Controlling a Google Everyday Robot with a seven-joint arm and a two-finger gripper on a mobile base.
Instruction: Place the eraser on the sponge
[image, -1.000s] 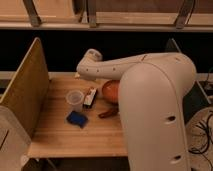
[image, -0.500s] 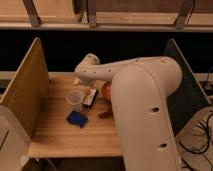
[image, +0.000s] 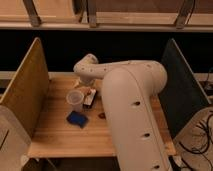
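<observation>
Your gripper (image: 84, 85) hangs low over the table (image: 55, 140), just behind the cup (image: 75, 99) and the eraser (image: 90, 97); you cannot tell whether it grips anything. The eraser lies right beside the cup, with the sponge (image: 77, 119) in front, apart from it.

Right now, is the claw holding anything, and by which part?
Cannot tell: the claw is above the table, just behind the eraser and the clear cup; any contact is hidden.
</observation>
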